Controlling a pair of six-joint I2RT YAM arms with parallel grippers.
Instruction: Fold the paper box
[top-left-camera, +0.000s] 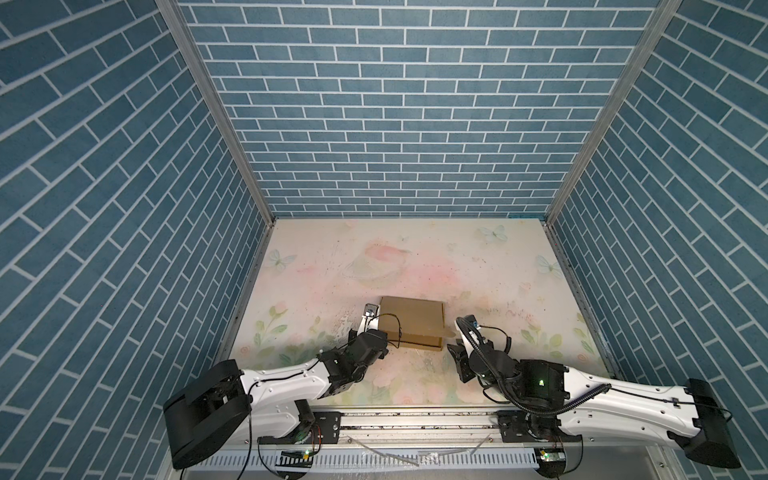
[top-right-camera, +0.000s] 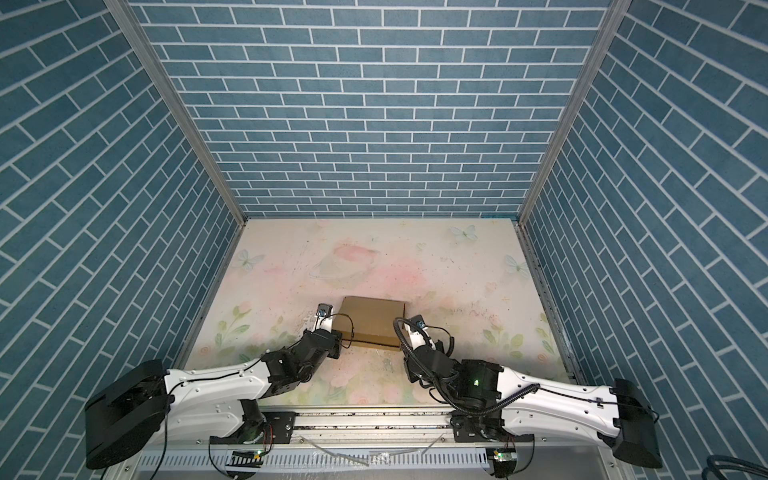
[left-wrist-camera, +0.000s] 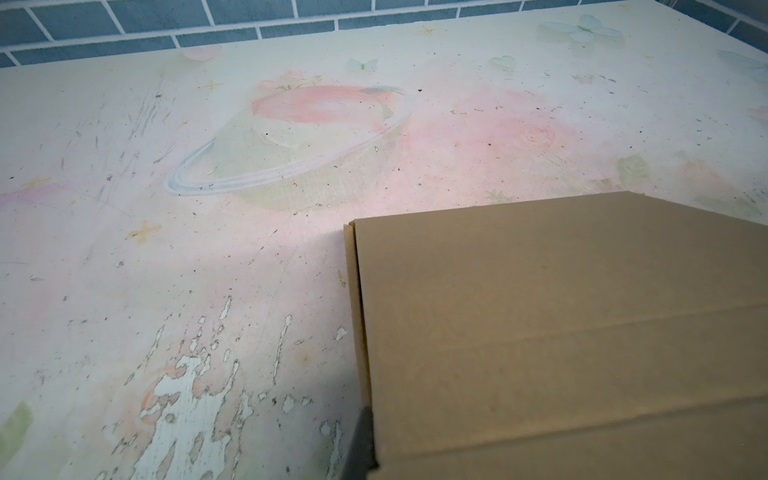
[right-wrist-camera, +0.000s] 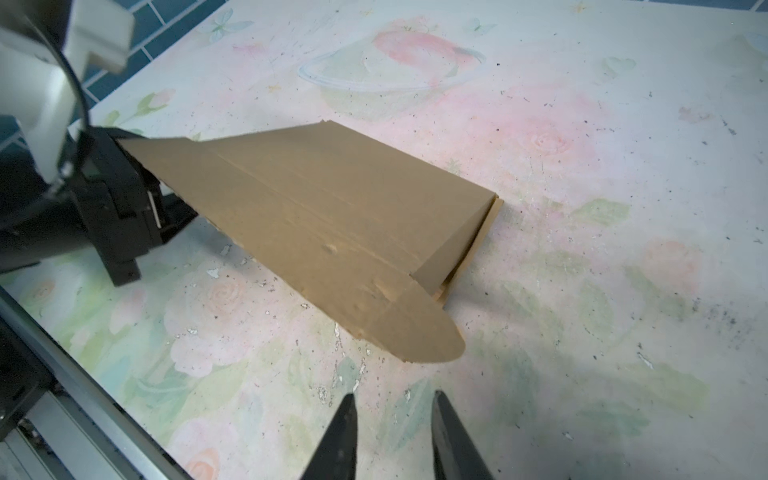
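Cardboard of the paper box (top-left-camera: 411, 322) lies crosswise on the surface (top-left-camera: 415, 257) — the left end effector (right-wrist-camera: 172, 210) seems pinched shut on the near-left corner of its lid (right-wrist-camera: 332, 199), while the right end effector (right-wrist-camera: 395, 399), partly open and empty, faces the rounded tab (right-wrist-camera: 419, 332) close ahead.

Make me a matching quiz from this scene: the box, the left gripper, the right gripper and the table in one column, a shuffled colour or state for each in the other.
Column one
1. box
2. left gripper
3. right gripper
4. table

Column two
A. open, holding nothing
B. pastel flower print
C. plain brown, partly folded
D. shut, pinching cardboard

Pairs: 1-C, 2-D, 3-A, 4-B
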